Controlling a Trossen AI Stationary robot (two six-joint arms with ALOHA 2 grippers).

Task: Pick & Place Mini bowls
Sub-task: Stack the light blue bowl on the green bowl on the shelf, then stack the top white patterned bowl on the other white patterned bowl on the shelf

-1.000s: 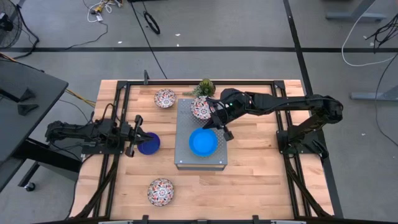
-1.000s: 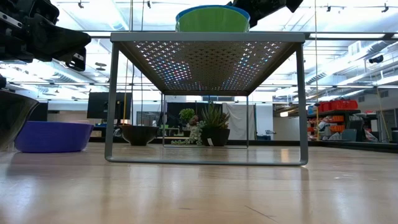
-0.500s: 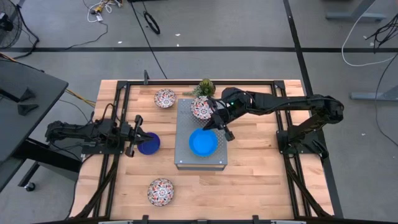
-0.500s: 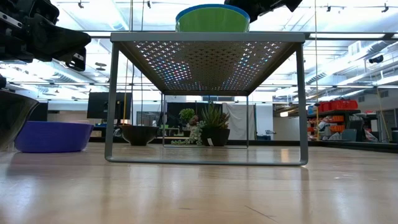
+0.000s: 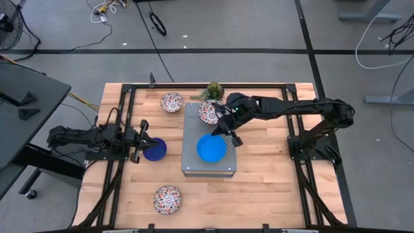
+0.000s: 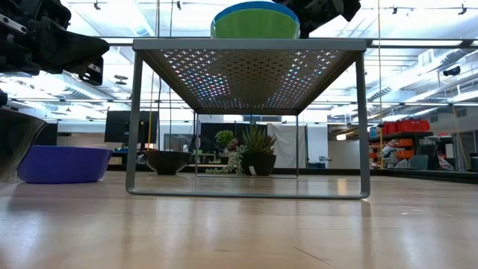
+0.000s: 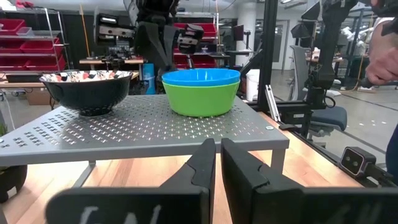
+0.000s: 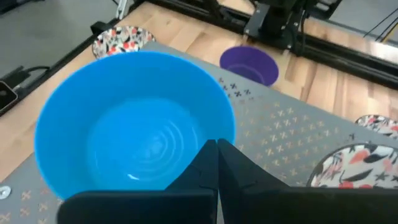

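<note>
The mini bowls are spread over the wooden worktop (image 5: pixel 259 188) and the grey perforated metal box (image 5: pixel 193 155) at its middle. On the box top the light blue bowl (image 5: pixel 211 147) sits nested inside the bright green bowl (image 7: pixel 200 99), whose green wall shows under the blue rim in the left wrist view and the low view. Just beyond them on the same top stands a floral bowl (image 5: pixel 208 112), near the box's far edge. A second floral bowl (image 5: pixel 171 101) lies on the worktop at the far side, left of the box, and a third (image 5: pixel 167 199) lies at the near side, well apart from the rest. The dark blue bowl (image 5: pixel 154 149) rests on the worktop just left of the box.

The right claw (image 5: pixel 226 129) hangs over the box, just above the far right rim of the light blue bowl, with its fingers pressed together and nothing between them. The left claw (image 5: pixel 143 141) waits high at the left, above the dark blue bowl, its fingers narrowly parted and empty. A small spiky green plant (image 5: pixel 213 89) stands at the far edge behind the box.
</note>
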